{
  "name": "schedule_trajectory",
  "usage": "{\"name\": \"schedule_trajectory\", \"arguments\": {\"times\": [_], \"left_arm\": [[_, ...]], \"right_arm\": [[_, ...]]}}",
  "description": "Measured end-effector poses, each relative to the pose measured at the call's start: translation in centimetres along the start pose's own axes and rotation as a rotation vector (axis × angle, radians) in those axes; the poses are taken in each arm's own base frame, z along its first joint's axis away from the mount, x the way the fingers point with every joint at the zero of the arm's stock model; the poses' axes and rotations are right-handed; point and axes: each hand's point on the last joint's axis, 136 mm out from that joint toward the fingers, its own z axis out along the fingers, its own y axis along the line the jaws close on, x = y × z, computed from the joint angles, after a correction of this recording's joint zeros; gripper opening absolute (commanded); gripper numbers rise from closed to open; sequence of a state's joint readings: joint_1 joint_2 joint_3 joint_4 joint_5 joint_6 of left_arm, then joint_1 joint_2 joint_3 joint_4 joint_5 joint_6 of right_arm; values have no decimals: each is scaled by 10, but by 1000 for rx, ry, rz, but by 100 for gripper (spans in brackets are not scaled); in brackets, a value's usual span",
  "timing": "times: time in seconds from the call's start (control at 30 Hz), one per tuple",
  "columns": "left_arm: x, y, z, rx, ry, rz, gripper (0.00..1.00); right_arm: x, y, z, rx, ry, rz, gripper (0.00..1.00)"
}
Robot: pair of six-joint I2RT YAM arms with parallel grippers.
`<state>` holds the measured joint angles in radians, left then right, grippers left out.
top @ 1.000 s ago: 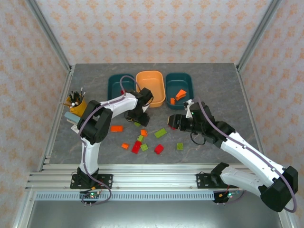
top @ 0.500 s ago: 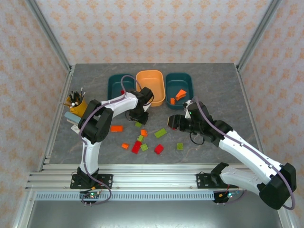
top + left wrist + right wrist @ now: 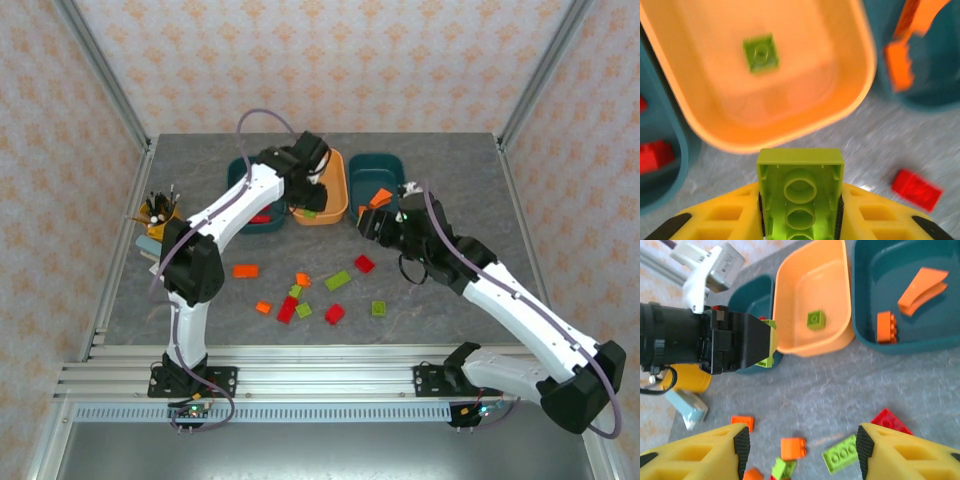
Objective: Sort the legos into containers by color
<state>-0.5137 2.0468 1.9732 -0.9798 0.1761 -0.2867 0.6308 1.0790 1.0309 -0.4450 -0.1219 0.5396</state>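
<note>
Lime brick (image 3: 800, 170) clamped in left hand (image 3: 800, 202), seen from its wrist; right hand (image 3: 802, 440) wide open, empty

my desk (image 3: 450, 200) is grey and speckled. three tubs stand in a row along its far side: a dark teal tub (image 3: 240, 180), an orange tub (image 3: 340, 190) and a second teal tub (image 3: 372, 176). a yellow cup of pens (image 3: 160, 218) sits near the left edge. loose bricks lie scattered nearer me, among them an orange oblong (image 3: 245, 270), a red brick (image 3: 364, 263), a green oblong (image 3: 337, 281) and a green square (image 3: 379, 308).
</note>
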Motion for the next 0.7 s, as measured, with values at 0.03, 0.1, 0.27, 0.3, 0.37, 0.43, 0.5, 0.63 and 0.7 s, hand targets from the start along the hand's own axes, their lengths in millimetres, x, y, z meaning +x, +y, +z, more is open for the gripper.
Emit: {"name": "schedule_trajectory", "arguments": {"times": [0.03,0.1,0.27,0.3,0.37,0.43,0.5,0.63,0.7], "left_arm": [[-12,-3,-1,9,-24,-14,36],[-32,-7,7,21,-52,-47,36],[-55,-3,62,32,-33,-151,37],[-55,0,76,28,-18,-172,37],[-49,5,101,21,18,-208,39],[-41,12,120,15,58,-240,43],[-35,13,131,27,89,-260,45],[-33,7,134,67,105,-273,51],[-33,5,134,74,104,-273,59]], "right_arm": [[-8,1,3,5,-13,13,61],[-22,3,11,15,-32,39,61],[-45,4,23,31,-51,84,61],[-46,4,24,33,-51,88,61],[-46,3,25,35,-48,95,61],[-45,4,25,33,-45,100,61],[-45,4,25,31,-42,106,61],[-43,3,26,32,-38,117,61],[-40,1,27,35,-30,121,61]]}}
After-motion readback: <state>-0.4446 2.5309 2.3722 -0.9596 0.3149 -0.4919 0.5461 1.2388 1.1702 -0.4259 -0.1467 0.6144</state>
